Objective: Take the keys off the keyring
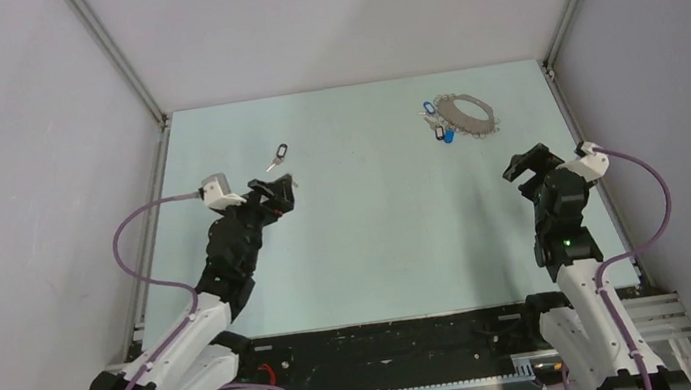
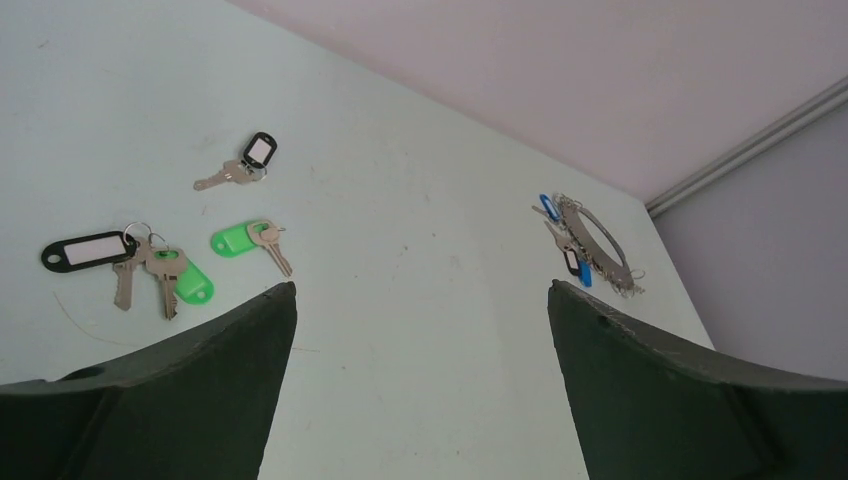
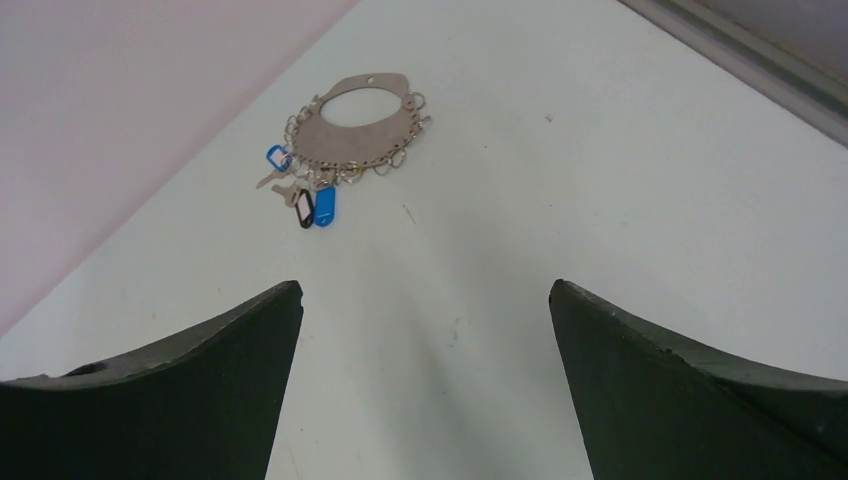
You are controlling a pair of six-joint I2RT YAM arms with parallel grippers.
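We log the left gripper (image 1: 276,196) with jaws spread wide and nothing between them, hanging over the left half of the table (image 1: 379,251). Its wrist view shows loose keys lying flat on the table just beyond the fingers (image 2: 200,400): a bunch of two keys (image 2: 125,270) carrying a black tag and a green tag, beside it a green-tagged key (image 2: 250,243), and farther out a black-tagged key (image 2: 243,167). All three sets lie well apart from the keyring (image 1: 464,116). The right gripper (image 1: 524,166) is likewise wide open and empty, over the right side of the table. The keyring lies flat ahead of it near the far right corner, apart from both grippers: a grey loop fringed with small split rings. A cluster of tagged keys (image 3: 322,205), blue and black, sits at the loop's edge; we cannot tell whether each one is threaded on.
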